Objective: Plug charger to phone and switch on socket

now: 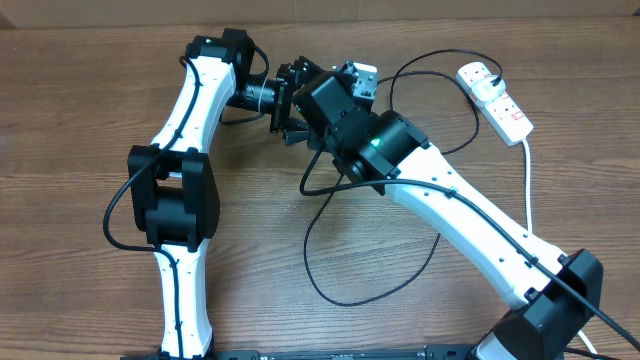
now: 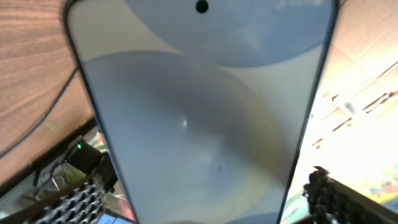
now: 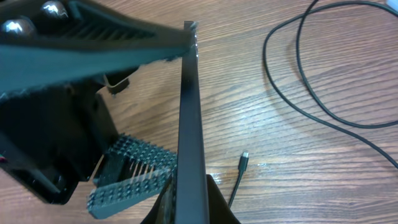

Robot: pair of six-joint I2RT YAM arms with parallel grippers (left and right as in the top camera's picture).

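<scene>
The phone (image 2: 199, 124) fills the left wrist view, its screen pale blue-grey. It shows edge-on in the right wrist view (image 3: 189, 124) and is hidden in the overhead view. My right gripper (image 3: 191, 208) is shut on its lower edge, at the back centre of the table (image 1: 325, 100). My left gripper (image 2: 199, 193) (image 1: 290, 105) is spread wide, one finger on each side of the phone, with a thin gap at each. The charger cable (image 1: 330, 270) loops over the table. Its small plug tip (image 3: 244, 155) lies loose on the wood. The socket (image 1: 505, 108) lies at the back right.
The socket's thick white cord (image 1: 528, 190) runs down the right side toward the right arm's base. Cable loops lie under and in front of the right arm. The left arm stretches along the left half of the wooden table (image 1: 80, 280).
</scene>
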